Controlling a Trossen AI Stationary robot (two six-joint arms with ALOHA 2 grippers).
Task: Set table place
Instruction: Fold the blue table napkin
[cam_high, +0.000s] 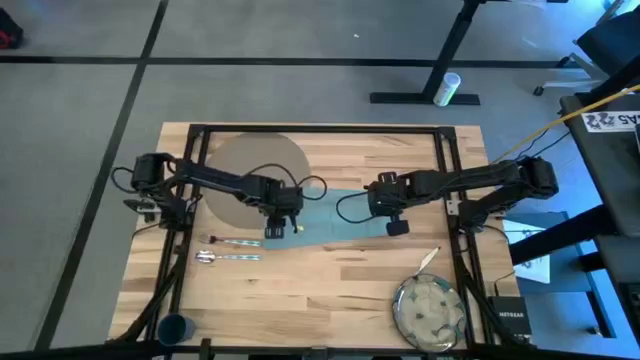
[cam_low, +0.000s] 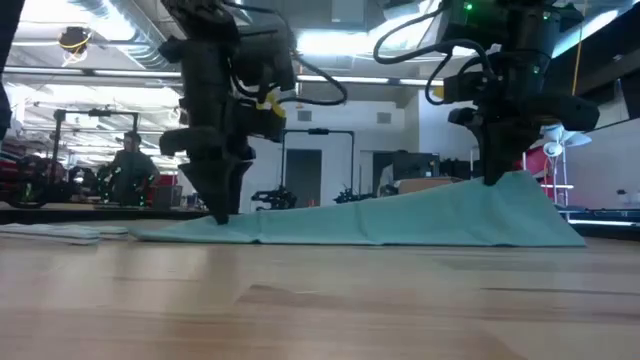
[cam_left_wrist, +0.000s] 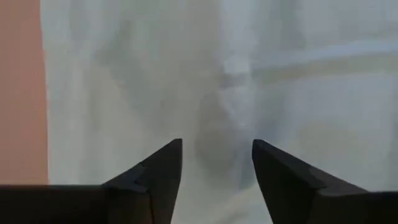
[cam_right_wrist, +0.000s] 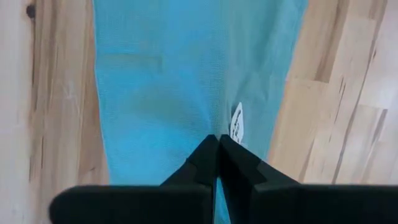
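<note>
The teal napkin (cam_high: 325, 212) lies stretched left to right across the middle of the wooden table (cam_high: 330, 285). Its left part rests flat and its right end is raised into a peak (cam_low: 520, 182). My right gripper (cam_high: 396, 226) is shut on that raised end. My left gripper (cam_high: 282, 228) points down over the napkin's left end (cam_low: 190, 228), fingers open with cloth (cam_left_wrist: 216, 93) between them. The round placemat (cam_high: 256, 172) lies at the far left, partly under my left arm. My left gripper (cam_left_wrist: 216, 146) comes from above with its open fingertips (cam_low: 222, 212) down at the napkin's left end. I cannot tell whether they touch the cloth. My right gripper (cam_right_wrist: 217, 138) pinches the napkin's right end between its two shut fingers, beside a small white tag (cam_right_wrist: 237, 124). The fingers point down from above. That end (cam_low: 505, 190) is held up off the table and the cloth slopes down leftward to the tabletop.
A fork and spoon (cam_high: 230, 250) lie near the left edge, in front of my left gripper. A knife (cam_high: 428, 260) lies beside the speckled plate (cam_high: 428, 312) at the near right corner. A dark-blue cup (cam_high: 175, 328) stands at the near left corner.
</note>
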